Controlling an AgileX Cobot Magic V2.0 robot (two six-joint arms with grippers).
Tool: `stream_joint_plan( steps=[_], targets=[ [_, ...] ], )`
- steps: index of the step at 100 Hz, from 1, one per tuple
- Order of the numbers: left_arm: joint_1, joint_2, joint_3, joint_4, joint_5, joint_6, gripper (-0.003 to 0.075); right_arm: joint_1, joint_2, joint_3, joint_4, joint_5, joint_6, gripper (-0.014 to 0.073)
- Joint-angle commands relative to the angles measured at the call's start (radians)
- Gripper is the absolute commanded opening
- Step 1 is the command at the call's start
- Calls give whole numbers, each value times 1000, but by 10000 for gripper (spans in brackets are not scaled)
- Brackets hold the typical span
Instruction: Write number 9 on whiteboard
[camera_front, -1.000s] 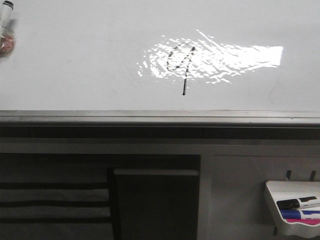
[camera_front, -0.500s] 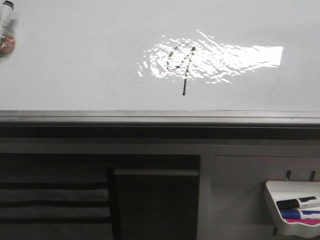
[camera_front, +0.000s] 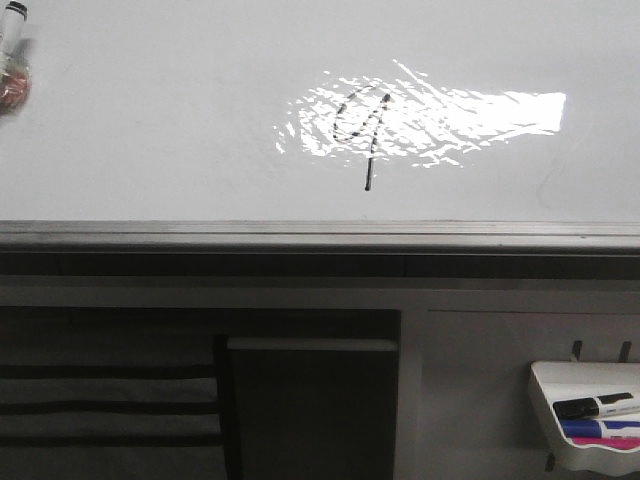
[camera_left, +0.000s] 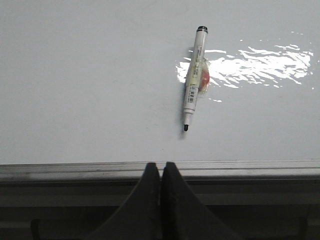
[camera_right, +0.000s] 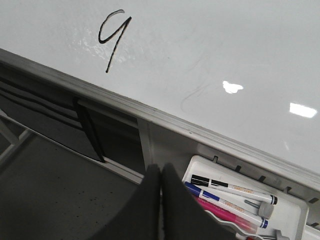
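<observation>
The whiteboard (camera_front: 150, 130) fills the upper front view, with a bright glare patch in its middle. The number 9 (camera_front: 360, 128) is drawn in thin black strokes inside that glare, its tail ending above the dark bottom rail (camera_front: 300, 236). The right wrist view also shows the number 9 (camera_right: 112, 37) on the whiteboard (camera_right: 210, 55). My left gripper (camera_left: 161, 167) is shut and empty, level with the rail and below a white marker (camera_left: 194, 80) that sits against the whiteboard (camera_left: 75, 75). My right gripper (camera_right: 160, 171) is shut and empty, low beside the marker tray. Neither gripper shows in the front view.
The white marker (camera_front: 12, 25) sits at the board's far left edge with a reddish blob below it. A small white tray (camera_front: 590, 385) holding black, blue and pink markers hangs below the board at the right, also seen as the tray (camera_right: 295, 212). A dark panel (camera_front: 310, 410) stands under the rail.
</observation>
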Motion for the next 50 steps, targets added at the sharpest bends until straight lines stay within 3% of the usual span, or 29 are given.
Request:
stream_joint_plan(
  steps=[1,34,50],
  targets=[
    [3,-26,29,-11,-74,-2,-20,-7,4,-27,-9,-65,-2,-72],
    [3,-26,29,-11,-74,-2,-20,-7,-11,-14,-11,-83,-4,-72],
    [3,-26,29,-11,-73,-2,-20,-92,-144,144,-18,-325,-6,-72]
  ],
)
